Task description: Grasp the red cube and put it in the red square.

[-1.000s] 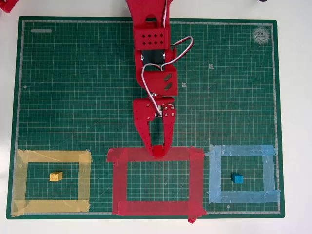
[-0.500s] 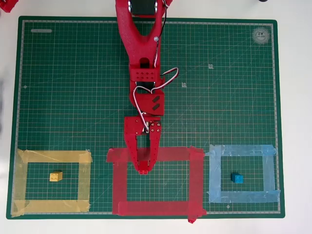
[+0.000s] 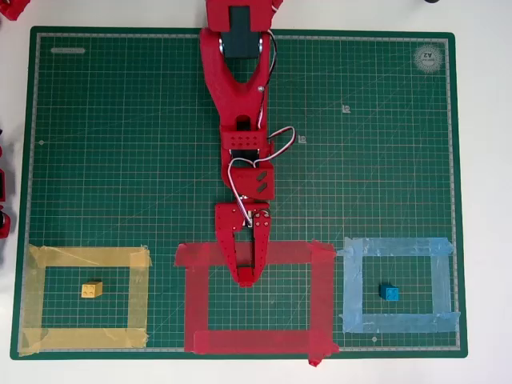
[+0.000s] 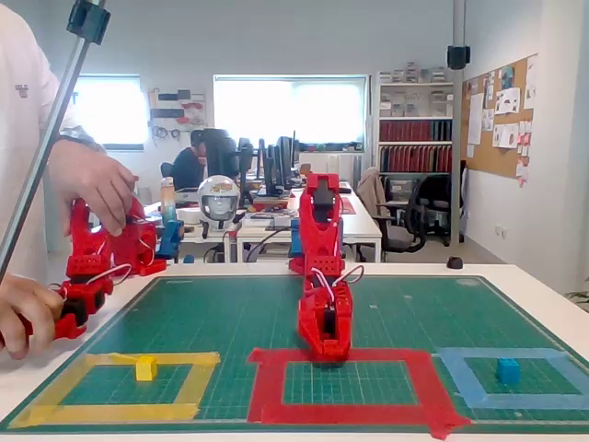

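My red gripper [image 3: 246, 276] reaches over the top strip of the red square [image 3: 256, 342] with its tips just inside the frame. Its fingers are drawn together on a small red block at the tips, the red cube [image 3: 246, 279], which is hard to tell apart from the red fingers. In the fixed view the gripper [image 4: 324, 354] hangs low, close to the mat at the far strip of the red square [image 4: 350, 412].
A yellow cube [image 3: 92, 290] lies inside the yellow tape frame [image 3: 80, 257] on the left. A blue cube [image 3: 390, 293] lies inside the light-blue frame [image 3: 400, 246] on the right. All sit along the front of the green cutting mat [image 3: 120, 120].
The arm has stretched forward. The gripper moved from the red square's top strip to just inside the frame, drifting left and then a little back right, and its fingers look narrower.
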You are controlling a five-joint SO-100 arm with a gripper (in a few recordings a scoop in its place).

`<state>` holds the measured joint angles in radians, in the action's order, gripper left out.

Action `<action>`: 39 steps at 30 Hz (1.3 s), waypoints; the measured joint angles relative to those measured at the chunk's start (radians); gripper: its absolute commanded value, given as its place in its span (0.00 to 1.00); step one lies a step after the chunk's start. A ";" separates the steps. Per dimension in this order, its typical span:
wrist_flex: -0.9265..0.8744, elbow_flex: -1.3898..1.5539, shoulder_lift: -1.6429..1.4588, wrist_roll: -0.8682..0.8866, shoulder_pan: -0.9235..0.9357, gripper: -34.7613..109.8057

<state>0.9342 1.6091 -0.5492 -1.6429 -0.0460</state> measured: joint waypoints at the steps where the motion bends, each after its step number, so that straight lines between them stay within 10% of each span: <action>1: 0.000 -0.025 0.017 0.000 -0.003 0.25; 39: -0.276 -0.043 -0.052 -0.017 -0.006 0.32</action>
<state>0.6581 1.5662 -0.6013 -1.6598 -0.0522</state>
